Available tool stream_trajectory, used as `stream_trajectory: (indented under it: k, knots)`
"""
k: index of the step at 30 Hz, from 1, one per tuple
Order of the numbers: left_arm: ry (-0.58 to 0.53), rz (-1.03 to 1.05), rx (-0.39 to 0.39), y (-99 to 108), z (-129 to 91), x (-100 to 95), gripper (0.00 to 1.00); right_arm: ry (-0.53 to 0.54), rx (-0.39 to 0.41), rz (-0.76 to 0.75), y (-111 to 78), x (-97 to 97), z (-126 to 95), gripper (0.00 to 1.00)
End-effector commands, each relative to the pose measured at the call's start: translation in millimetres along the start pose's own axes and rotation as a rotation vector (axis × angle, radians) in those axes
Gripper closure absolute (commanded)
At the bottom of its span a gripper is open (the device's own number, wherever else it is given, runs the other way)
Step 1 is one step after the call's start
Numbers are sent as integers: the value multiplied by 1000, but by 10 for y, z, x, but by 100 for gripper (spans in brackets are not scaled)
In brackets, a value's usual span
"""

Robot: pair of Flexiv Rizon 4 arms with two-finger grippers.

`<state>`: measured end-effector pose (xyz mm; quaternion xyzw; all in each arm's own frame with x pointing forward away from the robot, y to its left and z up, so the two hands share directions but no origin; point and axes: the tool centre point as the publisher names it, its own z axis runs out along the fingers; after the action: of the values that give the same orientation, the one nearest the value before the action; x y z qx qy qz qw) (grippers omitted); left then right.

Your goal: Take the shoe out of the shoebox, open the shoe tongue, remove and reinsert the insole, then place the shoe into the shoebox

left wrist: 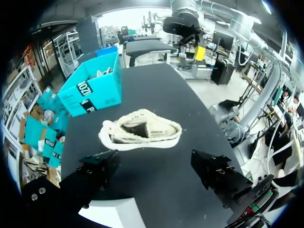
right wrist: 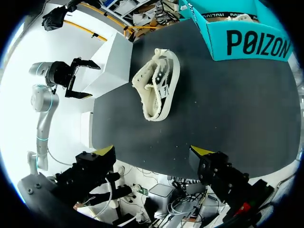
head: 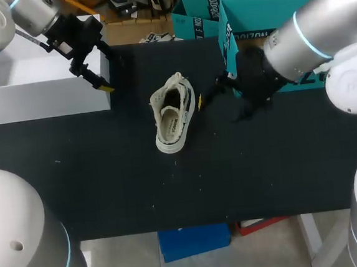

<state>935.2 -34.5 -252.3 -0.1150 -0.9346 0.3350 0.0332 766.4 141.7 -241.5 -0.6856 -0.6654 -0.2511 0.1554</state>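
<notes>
The sneaker (head: 173, 112) lies near-to-far across the worktop (head: 107, 177). The open right hand (head: 211, 90) is just beside it; the open left hand (head: 93, 78) farther off.

Off-task log | we note a black table (head: 262, 163), matte top, a few small pale specks scattered over it | a white box (head: 44, 100) stands on the table's left side toward the far edge, plain walls, open side up | we cannot tell what lies inside it
</notes>
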Motion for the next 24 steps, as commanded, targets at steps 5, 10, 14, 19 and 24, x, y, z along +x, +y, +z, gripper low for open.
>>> stream_trajectory:
  k: [5,10,14,19,24]
  knots:
    - [-1,-1,-4,-4,-1,11,0,-510,204,-106,503,3,289,0]
    - [-1,-1,-4,-4,-1,11,0,-525,218,-143,804,28,533,0]
    - [-1,-1,-4,-4,-1,11,0,-537,229,-169,979,78,713,0]
    - [-1,-1,-4,-4,-1,11,0,-553,208,-152,1098,67,872,0]
    - [-1,-1,-4,-4,-1,11,0,-566,198,-155,1149,58,1045,0]
